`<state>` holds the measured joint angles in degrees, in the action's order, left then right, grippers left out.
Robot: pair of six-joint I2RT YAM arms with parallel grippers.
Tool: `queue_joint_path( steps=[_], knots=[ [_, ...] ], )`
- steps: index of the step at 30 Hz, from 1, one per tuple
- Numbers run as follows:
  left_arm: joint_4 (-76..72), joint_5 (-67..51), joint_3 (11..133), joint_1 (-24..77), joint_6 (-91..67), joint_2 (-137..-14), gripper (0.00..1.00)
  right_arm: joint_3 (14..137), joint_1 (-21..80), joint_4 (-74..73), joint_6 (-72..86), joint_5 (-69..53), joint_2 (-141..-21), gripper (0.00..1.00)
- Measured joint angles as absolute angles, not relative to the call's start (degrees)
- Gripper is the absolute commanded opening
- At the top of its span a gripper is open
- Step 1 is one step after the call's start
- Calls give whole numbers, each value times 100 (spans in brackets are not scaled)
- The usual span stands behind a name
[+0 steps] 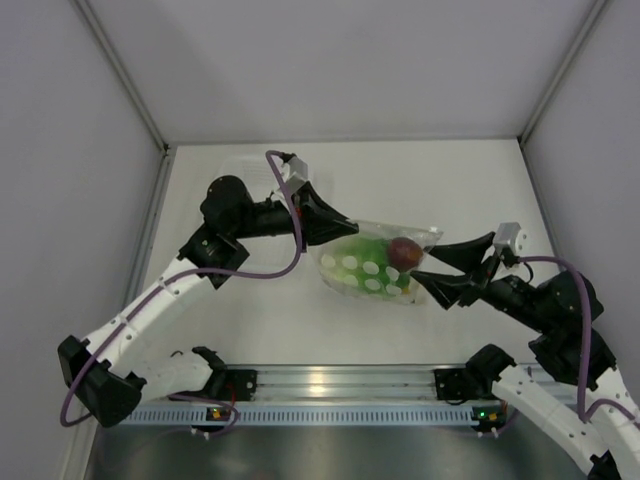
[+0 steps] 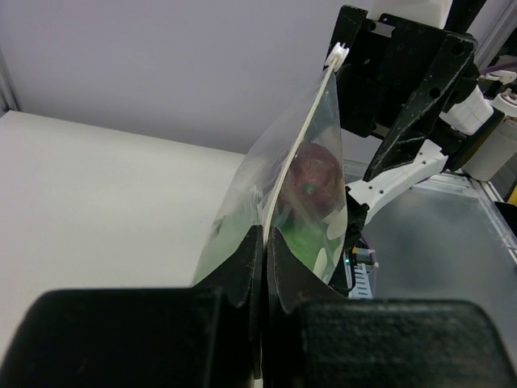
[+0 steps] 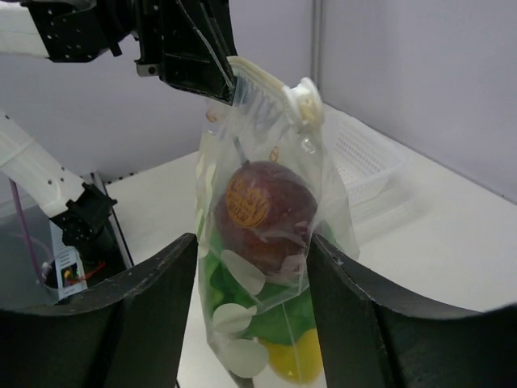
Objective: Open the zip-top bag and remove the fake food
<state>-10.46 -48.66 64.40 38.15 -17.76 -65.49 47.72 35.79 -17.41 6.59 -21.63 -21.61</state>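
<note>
The bag [image 1: 375, 262] hung in the air over the table [image 1: 250, 330], between the 2 arms. The left end effector [image 2: 265, 242] was shut tight on one top corner of the bag, w/ the zip edge pinched flat between its fingers. That grip held the bag up, so the zip was on top & the food sank to the bottom. Inside were a red fruit [image 3: 262, 212], a green leaf [image 3: 271, 319] & a yellow piece [image 3: 297, 362], all sealed in.

The right end effector [image 3: 252, 242] was at the other end. Its fingers were spread apart w/ the bag between them, not squeezing it. The white slider [image 3: 307, 101] sat at that end, above the fingers. Prob. the right arm was there because the slider needed a pull toward the left one, which worked as the anchor. The zip looked closed, so the job was only starting. A clear tray [image 3: 367, 162] lay on the table behind.
</note>
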Motion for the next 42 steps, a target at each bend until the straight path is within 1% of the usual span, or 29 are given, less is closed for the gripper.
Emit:
queue_joint_path(
  steps=[7, 12, 15, 19, 21, 24, 25, 26, 29, 31, 33, 38, 41, 42],
  knots=[
    [-1162, -5035, 6440, 3863, -1865, -6410, 0, 4648, 3579, -1199, 862, -2252, -2141, 56],
    [-1229, -5043, 6440, 3874, -1876, -6359, 0, 4648, 3579, -921, 803, -1900, -2141, 56],
    [-1247, -5070, 6440, 3874, -1876, -6344, 0, 4650, 3579, -810, 703, -1693, -2141, 58],
    [-1249, -5111, 6440, 3874, -1881, -6333, 0, 4657, 3579, -786, 552, -1640, -2143, 58],
    [-1247, -5144, 6440, 3874, -1890, -6324, 0, 4668, 3579, -786, 471, -1712, -2161, 56],
    [-1249, -5186, 6440, 3874, -1918, -6324, 0, 4694, 3579, -777, 412, -1900, -2213, 49],
    [-1251, -5205, 6440, 3874, -1931, -6324, 0, 4694, 3579, -766, 401, -1973, -2220, 48],
    [-1256, -5216, 6440, 3874, -1940, -6324, 0, 4694, 3579, -762, 399, -2086, -2226, 41],
    [-1308, -5231, 6438, 3879, -1949, -6324, 0, 4705, 3579, -762, 333, -2292, -2231, 34],
    [-1343, -5231, 6431, 3879, -1957, -6324, 0, 4720, 3579, -768, 276, -2394, -2231, 34],
    [-1354, -5251, 6423, 3879, -1962, -6326, 0, 4755, 3579, -768, 233, -2451, -2235, 38],
    [-1363, -5343, 6407, 3881, -1964, -6355, 0, 4862, 3579, -788, 86, -2499, -2246, 39],
    [-1365, -5382, 6403, 3881, -1964, -6368, 0, 4980, 3579, -823, -34, -2497, -2274, 32],
    [-1374, -5398, 6403, 3881, -1964, -6368, 0, 5015, 3579, -827, -54, -2504, -2279, 31]
  ],
)
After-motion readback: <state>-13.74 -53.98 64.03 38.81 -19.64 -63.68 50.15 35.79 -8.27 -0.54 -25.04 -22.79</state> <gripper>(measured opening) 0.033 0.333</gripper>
